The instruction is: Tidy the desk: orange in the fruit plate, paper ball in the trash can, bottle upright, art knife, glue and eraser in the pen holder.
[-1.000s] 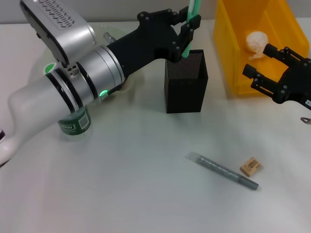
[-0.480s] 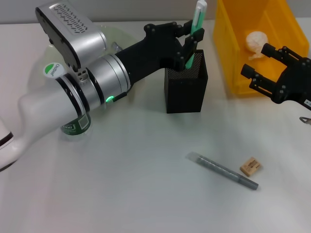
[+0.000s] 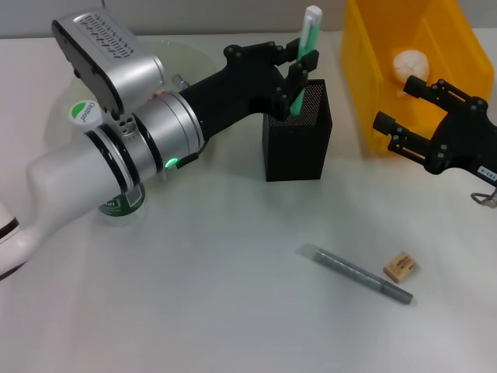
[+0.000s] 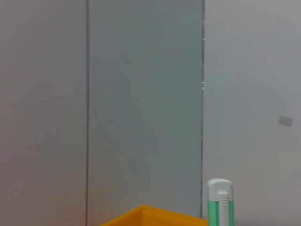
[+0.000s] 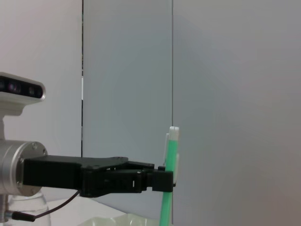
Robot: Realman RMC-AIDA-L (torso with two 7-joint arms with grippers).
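Head view: "Cestbon"-labelled bottle (image 3: pixel 118 203) behind left arm.

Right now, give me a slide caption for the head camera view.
Left gripper lowers a green-and-white stick into the pen holder; right gripper hangs open beside the trash can.

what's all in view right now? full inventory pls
pen holder: 1, black mesh, desk centre.
green-white stick: 1, upright over the pen holder, held by left gripper.
trash can: 1, yellow, far right.
paper ball: 1, white, inside trash can.
grey pen-shaped tool: 1, lying on desk, near side.
eraser: 1, tan, beside the tool.
bottle: 1, green label, upright, partly behind left arm.
fruit plate: 1, pale green, mostly hidden.
left gripper: black, jaws shut on stick.
right gripper: black, jaws open, by the trash can.
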